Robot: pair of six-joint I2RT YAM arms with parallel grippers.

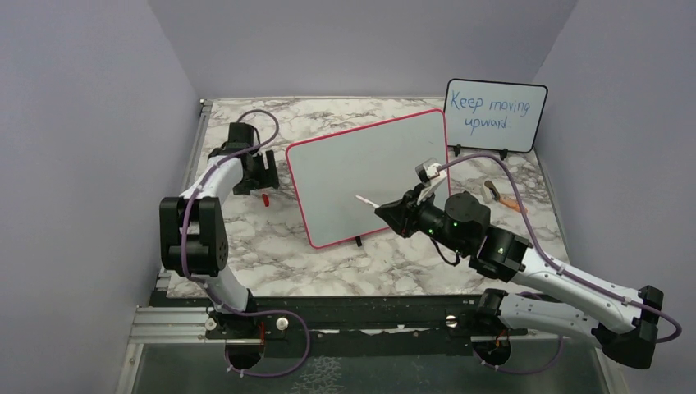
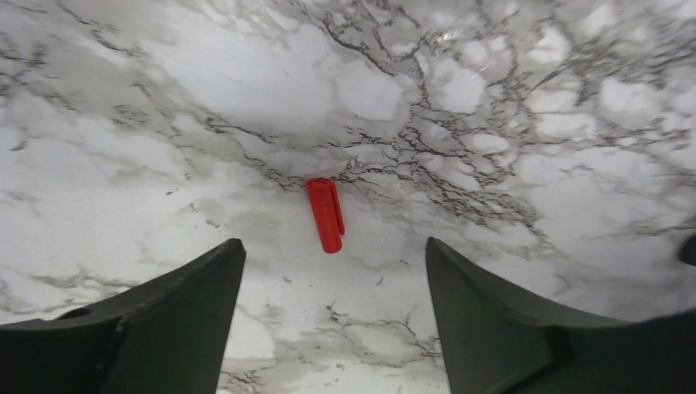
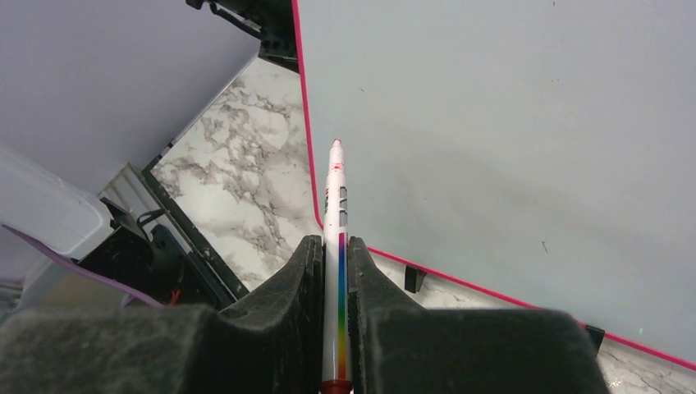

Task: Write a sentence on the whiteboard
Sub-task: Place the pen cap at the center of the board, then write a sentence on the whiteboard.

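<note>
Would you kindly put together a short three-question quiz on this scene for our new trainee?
1. Fill in: the red cap lies on the marble ____, beneath the open left end effector.
2. True or false: the whiteboard already carries red writing.
3. What grips the marker? A) left end effector B) right end effector C) neither
Key: 1 table; 2 false; 3 B.
</note>
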